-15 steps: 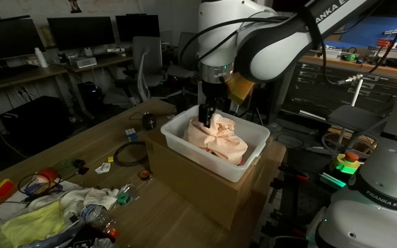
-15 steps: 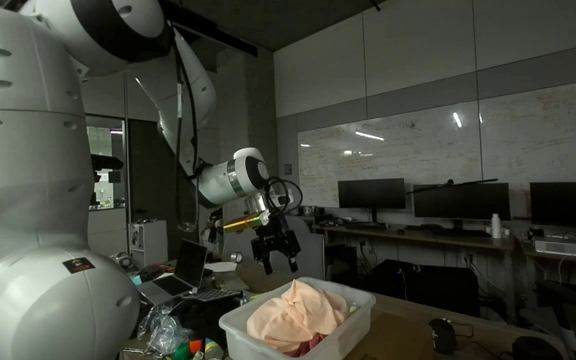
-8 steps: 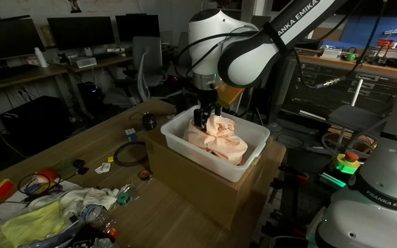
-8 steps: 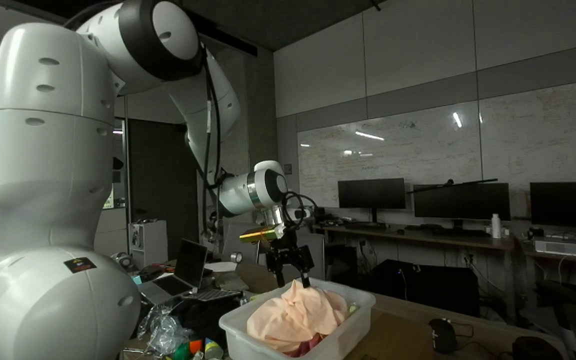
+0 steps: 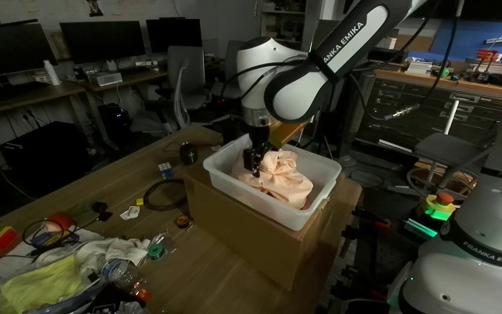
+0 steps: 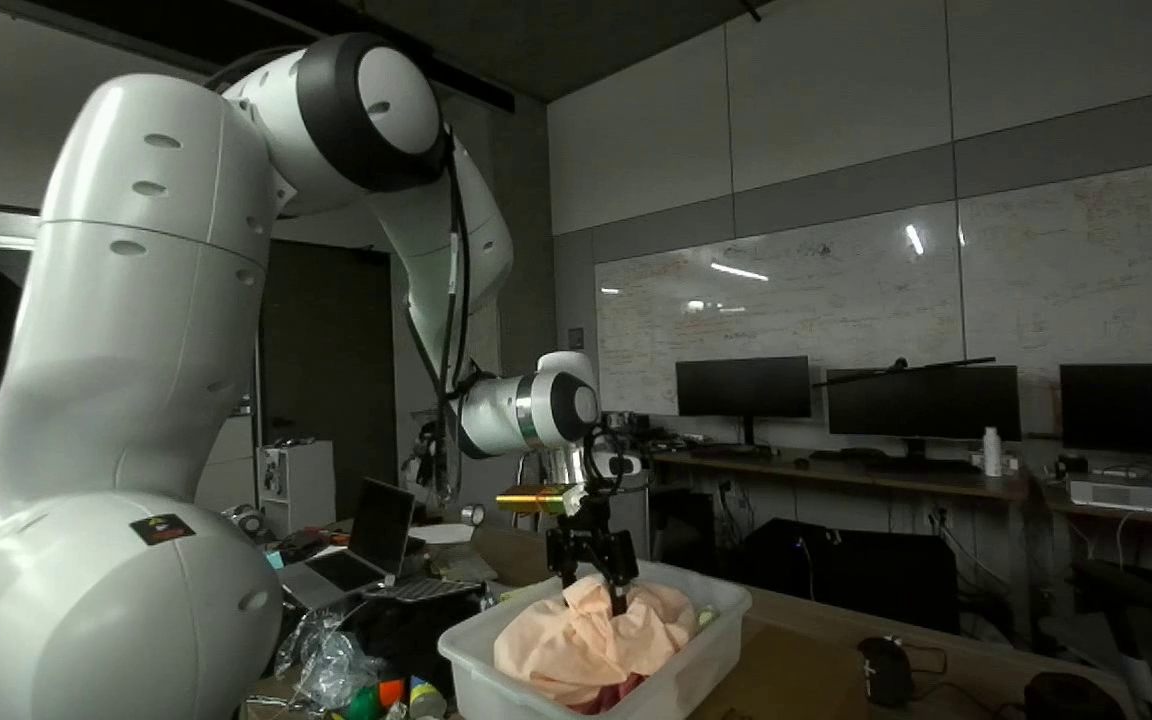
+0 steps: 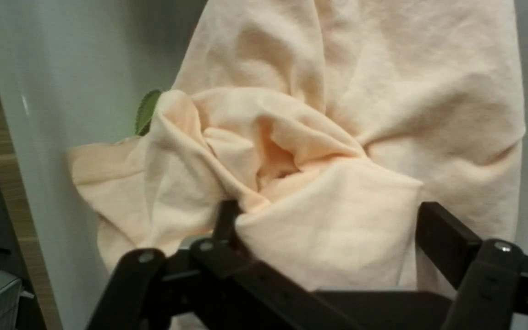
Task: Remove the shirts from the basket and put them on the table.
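A crumpled peach shirt [image 5: 288,181] fills much of the white plastic basket [image 5: 255,201]; both also show in the other views, the shirt in the wrist view [image 7: 383,91]. Reddish cloth [image 6: 622,690] shows under the shirt in an exterior view. A green scrap [image 7: 147,112] pokes out beside it in the wrist view. My gripper [image 6: 593,594] points down into the basket, its fingertips at the shirt. In the wrist view the gripper [image 7: 330,213] is open, with a raised fold of the shirt between its fingers. How deep the fingertips reach is partly hidden by cloth.
The basket stands on a cardboard box [image 5: 242,235] on the wooden table [image 5: 220,279]. The table also bears a yellow cloth [image 5: 44,283], a plastic bottle [image 5: 122,272], a cable coil [image 5: 164,194], a puzzle cube [image 5: 165,170] and a black speaker [image 5: 188,153]. A laptop [image 6: 381,530] stands behind the basket.
My gripper has come down from above the basket to the shirt, staying open. In an exterior view it has also shifted rightward. The shirt and basket have stayed in place.
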